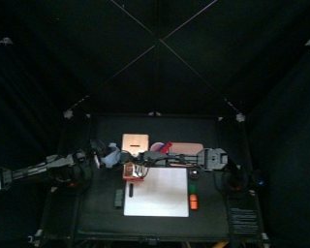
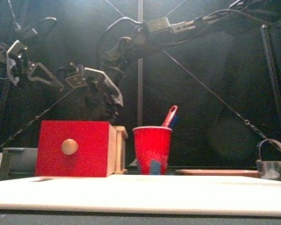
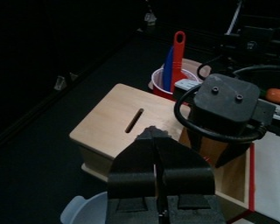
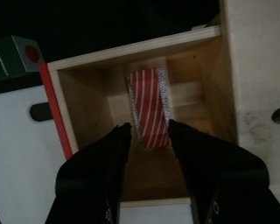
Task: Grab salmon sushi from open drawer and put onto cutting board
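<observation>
Open wooden drawer [image 4: 90,122], apparently holding striped salmon sushi [image 4: 147,105], between spread right gripper [image 4: 152,140]

Tan drawer [image 4: 95,96] w/ red front, orange-pink white-striped salmon sushi [image 4: 147,105], white cutting board [image 1: 159,192].

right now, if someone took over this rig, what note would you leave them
Right gripper: jaws open, reaching down into the open drawer, straddling the striped salmon sushi but not closed on it.
Left gripper: jaws together, holding nothing, hanging to the left of the wooden box.
Cutting board: white, at the table's front; no sushi seen on it.
Done: drawer open, right gripper lined up on the sushi.
Left: close on the sushi, lift it out, set it on the cutting board.
</observation>
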`<state>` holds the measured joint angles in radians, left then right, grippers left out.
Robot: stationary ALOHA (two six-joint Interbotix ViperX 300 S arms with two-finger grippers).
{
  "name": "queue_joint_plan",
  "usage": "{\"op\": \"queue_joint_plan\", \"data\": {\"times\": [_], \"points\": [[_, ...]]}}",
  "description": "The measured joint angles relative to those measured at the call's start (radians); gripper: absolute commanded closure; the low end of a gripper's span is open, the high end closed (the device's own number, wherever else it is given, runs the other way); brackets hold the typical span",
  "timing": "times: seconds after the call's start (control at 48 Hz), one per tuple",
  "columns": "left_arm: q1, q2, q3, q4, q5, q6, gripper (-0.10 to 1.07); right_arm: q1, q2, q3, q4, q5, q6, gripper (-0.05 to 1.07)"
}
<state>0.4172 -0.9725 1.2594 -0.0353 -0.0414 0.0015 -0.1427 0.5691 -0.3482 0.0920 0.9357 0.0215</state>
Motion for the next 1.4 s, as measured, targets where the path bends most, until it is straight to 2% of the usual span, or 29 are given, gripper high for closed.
{"op": "queue_joint_plan", "data": {"times": [0.229,0.604,1.021,1.396], "points": [[0.005,-0.002,0.000,0.000,0.002,0.000,0.96,0.002,0.017,-0.020,0.002,0.017,-0.011,0.24],[0.107,-0.026,0.003,0.000,0.003,0.000,0.96,0.006,0.035,-0.021,-0.008,0.018,-0.034,0.11],[0.112,-0.026,0.003,0.000,0.002,-0.002,0.96,0.008,0.069,-0.032,-0.066,0.020,-0.038,0.11],[0.112,-0.026,0.005,0.000,0.002,0.000,0.96,0.009,0.086,-0.032,-0.072,0.020,-0.041,0.15]]}}
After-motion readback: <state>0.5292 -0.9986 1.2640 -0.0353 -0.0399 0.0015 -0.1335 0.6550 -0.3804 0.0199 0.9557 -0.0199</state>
